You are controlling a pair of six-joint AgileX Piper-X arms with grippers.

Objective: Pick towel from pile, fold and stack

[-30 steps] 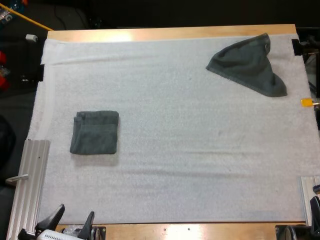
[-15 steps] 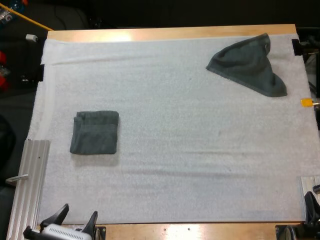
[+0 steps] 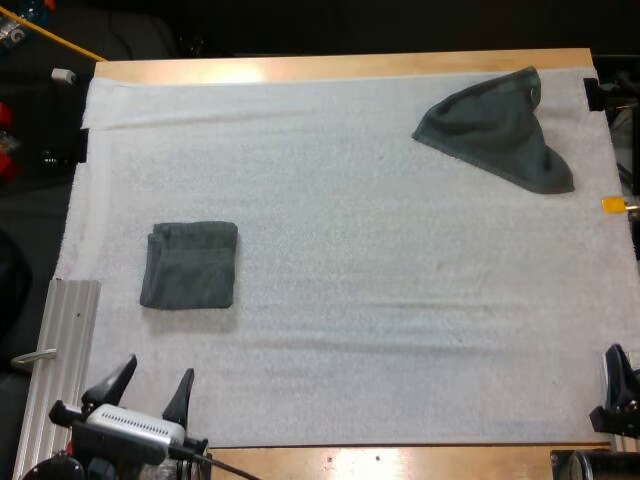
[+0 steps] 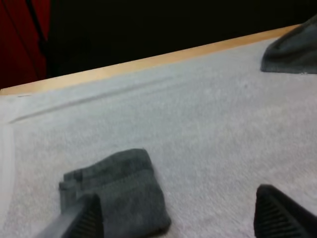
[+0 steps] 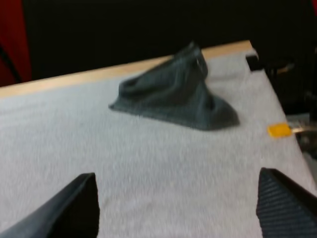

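Lying at the far right corner of the surface, the crumpled towel is well apart from the jaws. Both jaws stand open, empty.

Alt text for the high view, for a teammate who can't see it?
A folded towel lies left on the white mat, a crumpled towel at its far right corner. The left tool and right tool are open at the near edge.
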